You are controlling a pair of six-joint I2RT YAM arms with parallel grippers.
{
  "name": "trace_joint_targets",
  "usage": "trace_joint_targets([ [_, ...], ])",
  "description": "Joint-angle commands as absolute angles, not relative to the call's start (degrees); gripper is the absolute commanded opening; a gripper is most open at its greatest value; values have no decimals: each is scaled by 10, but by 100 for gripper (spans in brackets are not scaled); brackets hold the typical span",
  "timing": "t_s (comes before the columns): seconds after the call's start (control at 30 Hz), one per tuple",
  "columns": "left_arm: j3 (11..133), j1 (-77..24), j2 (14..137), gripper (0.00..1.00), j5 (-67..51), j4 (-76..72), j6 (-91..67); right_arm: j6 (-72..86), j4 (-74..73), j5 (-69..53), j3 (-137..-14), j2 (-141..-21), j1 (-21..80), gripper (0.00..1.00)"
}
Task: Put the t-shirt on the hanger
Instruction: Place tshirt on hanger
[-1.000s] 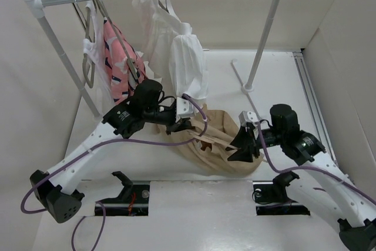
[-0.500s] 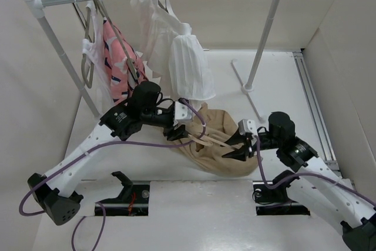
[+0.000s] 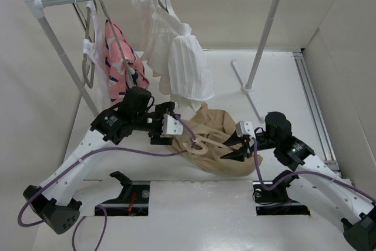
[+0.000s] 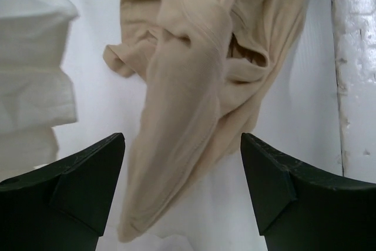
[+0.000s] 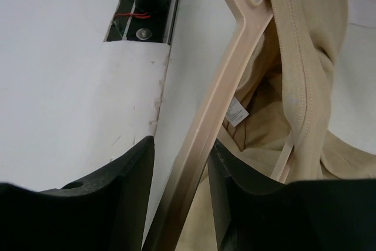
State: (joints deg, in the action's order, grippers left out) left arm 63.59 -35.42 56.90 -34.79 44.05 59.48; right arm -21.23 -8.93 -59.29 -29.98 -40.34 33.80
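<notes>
Your left pincer (image 4: 182, 139) stands wide with nothing between its fingers, hanging just above the tan t-shirt (image 4: 188, 57). The shirt lies crumpled on the white desk (image 3: 282, 80) between your two arms. Your right pincer (image 5: 182, 145) is clamped on one arm of the pale hanger (image 5: 235, 69), which runs into the shirt's folds, its hook resting on the fabric toward the left arm.
</notes>
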Motion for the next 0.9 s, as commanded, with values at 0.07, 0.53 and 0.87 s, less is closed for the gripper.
trace_joint_targets([
  [0.07, 590, -350, 561, 77, -371, 410, 642, -231, -72, -597, -301, -391, 343, 0],
  [0.53, 495, -313, 555, 82, -428, 281, 648, -243, -72, -613, -317, -408, 348, 0],
  [0.87, 517, -313, 657, 42, -444, 314, 759, -259, -72, -632, -357, -453, 348, 0],
])
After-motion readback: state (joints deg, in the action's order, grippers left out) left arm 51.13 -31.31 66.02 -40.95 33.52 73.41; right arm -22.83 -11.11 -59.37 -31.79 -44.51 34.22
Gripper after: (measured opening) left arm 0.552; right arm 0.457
